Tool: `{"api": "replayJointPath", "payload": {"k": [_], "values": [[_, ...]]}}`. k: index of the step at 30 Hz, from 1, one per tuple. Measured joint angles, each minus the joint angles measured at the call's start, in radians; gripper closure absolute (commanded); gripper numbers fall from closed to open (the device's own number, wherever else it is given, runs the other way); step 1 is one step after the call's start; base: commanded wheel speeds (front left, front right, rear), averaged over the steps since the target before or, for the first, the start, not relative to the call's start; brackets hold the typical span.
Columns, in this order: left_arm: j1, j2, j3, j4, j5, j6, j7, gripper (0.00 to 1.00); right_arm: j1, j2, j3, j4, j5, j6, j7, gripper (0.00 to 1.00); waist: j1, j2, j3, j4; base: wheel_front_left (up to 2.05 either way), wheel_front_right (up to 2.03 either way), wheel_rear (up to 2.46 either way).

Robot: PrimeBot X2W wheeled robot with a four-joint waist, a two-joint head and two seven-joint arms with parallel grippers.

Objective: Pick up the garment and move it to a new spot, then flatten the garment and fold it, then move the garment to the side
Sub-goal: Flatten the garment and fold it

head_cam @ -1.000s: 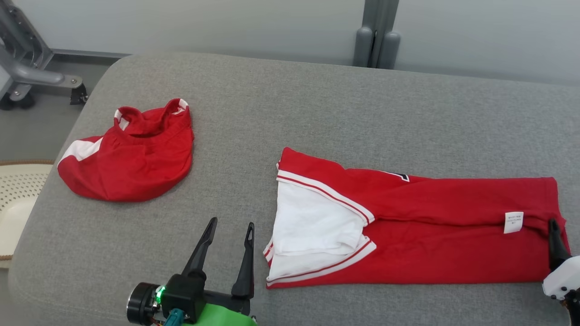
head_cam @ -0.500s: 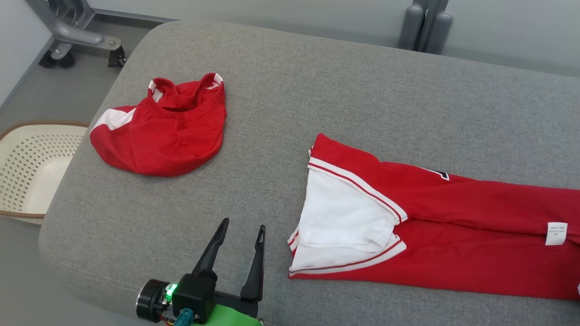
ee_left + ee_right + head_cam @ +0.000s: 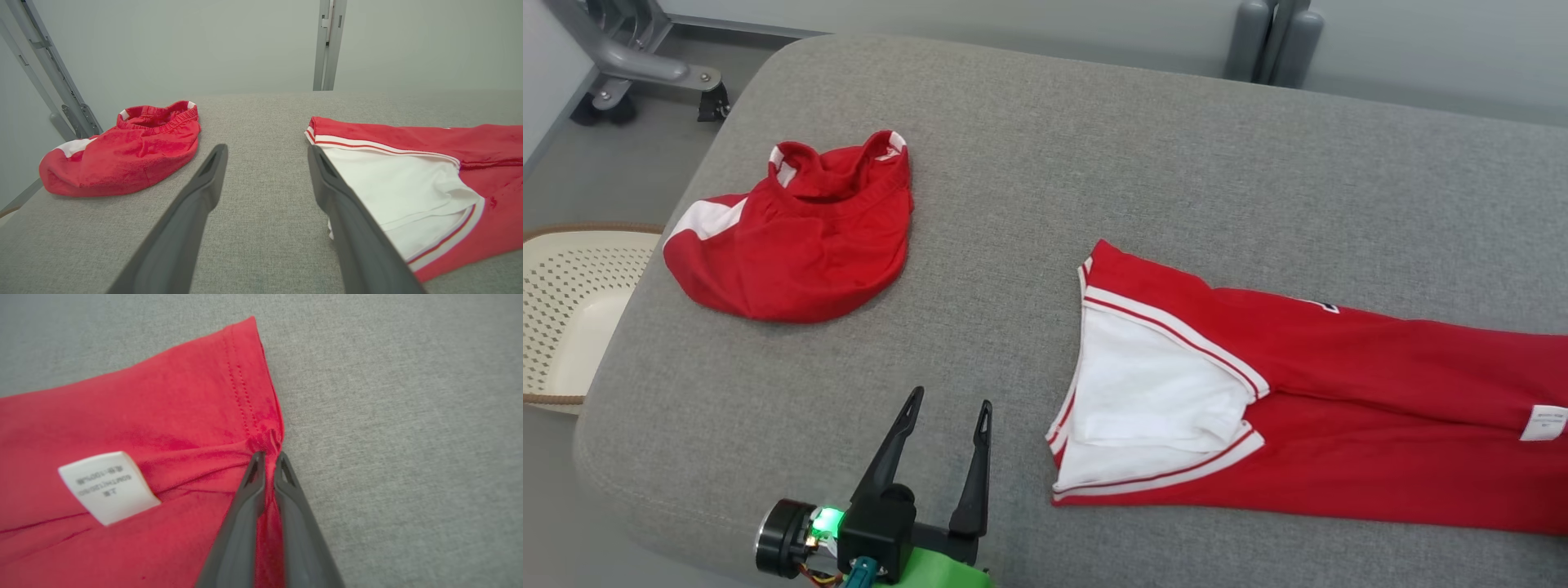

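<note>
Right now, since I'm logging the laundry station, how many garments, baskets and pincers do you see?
Red garments: 2, long garment, bunched garment
Baskets: 1, cream basket
Pincers: 2, left pincer open, right pincer shut on the long garment
Total: 5

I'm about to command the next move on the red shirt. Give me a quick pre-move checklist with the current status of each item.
1. The right gripper is shut on the shirt: ok, red cloth at the middle of the hem is pinched between its fingers.
2. The left gripper has a hold on the shirt: not ok, it is open beside the white end and holds nothing.
3. The shirt lies flat: ok, with small wrinkles only at the pinch.
4. The shorts are apart from the shirt: ok, bare cushion lies between them.
5. How many layers are pinched: cannot tell.
</note>
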Motion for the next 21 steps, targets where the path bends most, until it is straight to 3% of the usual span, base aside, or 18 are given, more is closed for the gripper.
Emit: {"api": "replayJointPath", "payload": {"k": [10,16,21], "values": [[0.000,0.007,0.028,0.008,0.032,-0.007,0.000,0.00,0.004,-0.166,-0.049,-0.138,-0.119,-0.002,0.084,1.00,0.0000,0.0000,0.023,-0.074,0.00,0.00,0.00],[0.000,0.010,0.047,0.016,0.042,0.009,0.000,0.00,0.005,-0.140,-0.027,-0.334,-0.165,-0.002,0.177,1.00,0.0000,0.0001,0.025,-0.119,0.00,0.00,0.00],[-0.001,0.008,0.034,0.029,0.044,0.009,0.000,0.00,0.024,-0.057,0.014,-0.528,-0.195,-0.002,0.260,1.00,0.0000,0.0000,0.014,-0.132,0.00,0.00,0.00]]}}
